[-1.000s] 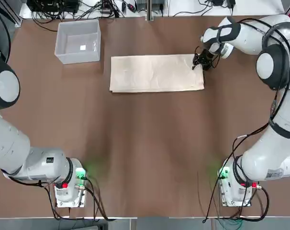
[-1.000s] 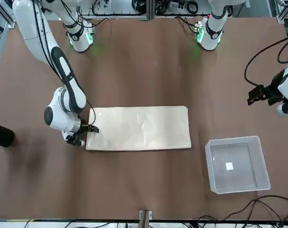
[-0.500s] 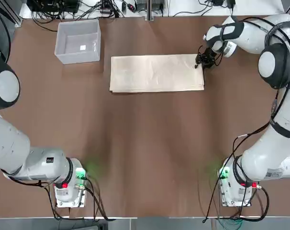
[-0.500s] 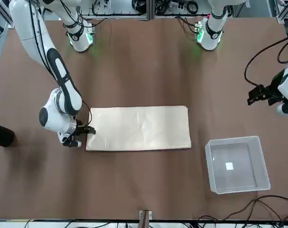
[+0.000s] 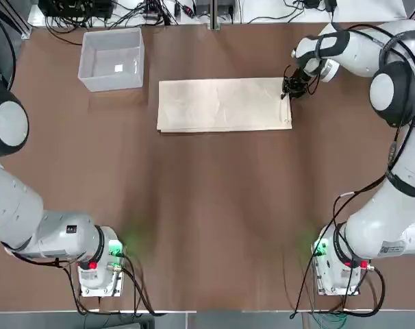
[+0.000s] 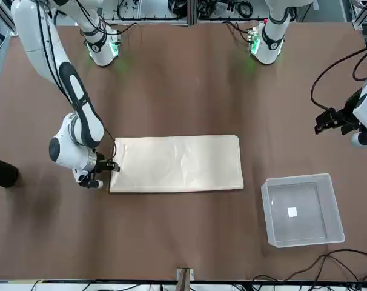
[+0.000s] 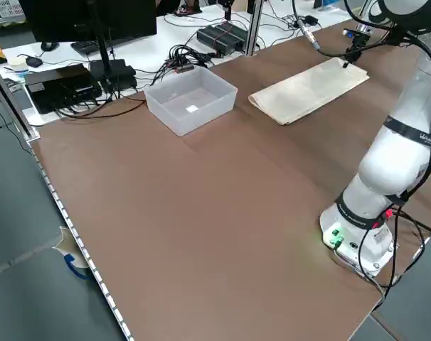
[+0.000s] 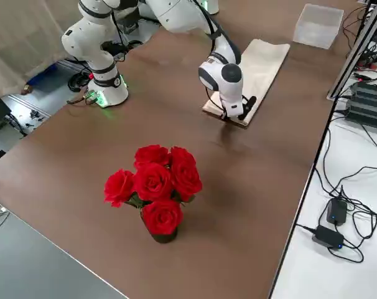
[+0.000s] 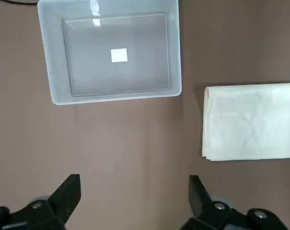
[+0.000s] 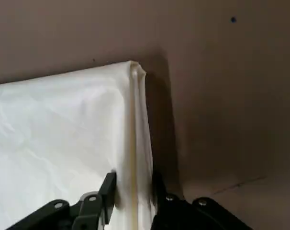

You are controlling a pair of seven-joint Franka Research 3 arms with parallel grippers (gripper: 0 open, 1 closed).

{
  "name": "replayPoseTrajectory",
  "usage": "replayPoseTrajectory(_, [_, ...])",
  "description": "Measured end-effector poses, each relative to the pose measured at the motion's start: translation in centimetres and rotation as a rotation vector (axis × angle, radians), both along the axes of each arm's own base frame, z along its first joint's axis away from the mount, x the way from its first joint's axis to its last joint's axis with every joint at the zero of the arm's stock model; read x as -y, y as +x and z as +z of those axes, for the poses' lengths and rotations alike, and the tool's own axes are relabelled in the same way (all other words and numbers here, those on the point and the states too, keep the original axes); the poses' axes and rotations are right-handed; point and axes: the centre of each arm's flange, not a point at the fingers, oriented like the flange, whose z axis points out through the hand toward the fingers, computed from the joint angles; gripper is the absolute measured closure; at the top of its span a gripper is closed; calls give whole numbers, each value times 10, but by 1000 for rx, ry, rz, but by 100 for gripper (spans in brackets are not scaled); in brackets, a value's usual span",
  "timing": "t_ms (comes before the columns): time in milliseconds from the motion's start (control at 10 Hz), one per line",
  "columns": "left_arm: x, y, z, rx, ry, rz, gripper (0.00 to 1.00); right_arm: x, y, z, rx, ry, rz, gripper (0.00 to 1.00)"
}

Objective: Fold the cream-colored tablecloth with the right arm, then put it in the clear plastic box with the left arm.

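Since a second earlier, the right gripper (image 5: pixel 287 91) is seen shifted off the cloth's surface to its right short edge, its fingers drawn narrower. The cream-colored tablecloth (image 5: pixel 223 104) is unmoved, laid flat as a long rectangle near the middle of the desk's (image 5: pixel 207 205) far edge.

In the right wrist view, the two fingers (image 10: pixel 108 189) are seen straddling the layered edge of the cloth (image 10: pixel 63 139); whether the fabric is actually pinched cannot be made out, though the fingertips are in view. From the front, the right gripper (image 6: pixel 100 174) is largely hidden behind its own wrist.

The right arm is stretched across from the desk's near right corner, elbow bent, hand angled down at the cloth's far right corner. The left gripper (image 9: pixel 134 189) is held high, fingers spread wide and empty, looking down on the clear plastic box (image 9: pixel 45 72).

The box (image 5: pixel 111 58) is set toward the far left corner, apart from the cloth, with bare brown desk between them. A bunch of red roses (image 8: pixel 153 187) is stood at the desk's right edge.
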Motion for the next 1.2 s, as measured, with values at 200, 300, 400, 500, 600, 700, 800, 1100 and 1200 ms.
replayPoseTrajectory(200, [0, 0, 0, 0, 0, -1, 0, 0, 0, 0, 0, 0, 0, 64])
replayPoseTrajectory(300, [1, 0, 0, 0, 0, -1, 0, 0, 0, 0, 0, 0, 0, 65])
replayPoseTrajectory(400, [1, 0, 0, 0, 0, -2, 0, 1, 0, 0, -1, 0, -1, 68])
replayPoseTrajectory(500, [1, 0, 0, 0, 0, -2, 0, 1, 0, 0, -1, 0, -1, 70])
replayPoseTrajectory(600, [1, 0, 0, 0, 0, -2, 0, 1, 0, 0, -2, 0, 0, 74])
replayPoseTrajectory(700, [1, 0, 0, 0, 0, -2, 0, 0, 0, -1, -3, 0, 0, 78])
replayPoseTrajectory(800, [1, 0, 0, 0, 0, -2, 0, 0, 0, -1, -13, -1, -25, 81])
replayPoseTrajectory(1100, [1, 0, 0, 0, 0, -2, 0, -3, -1, -2, -39, -4, -87, 90])
replayPoseTrajectory(1200, [1, 0, 0, 0, 0, -2, 0, -3, -1, -2, -31, -2, -62, 96])
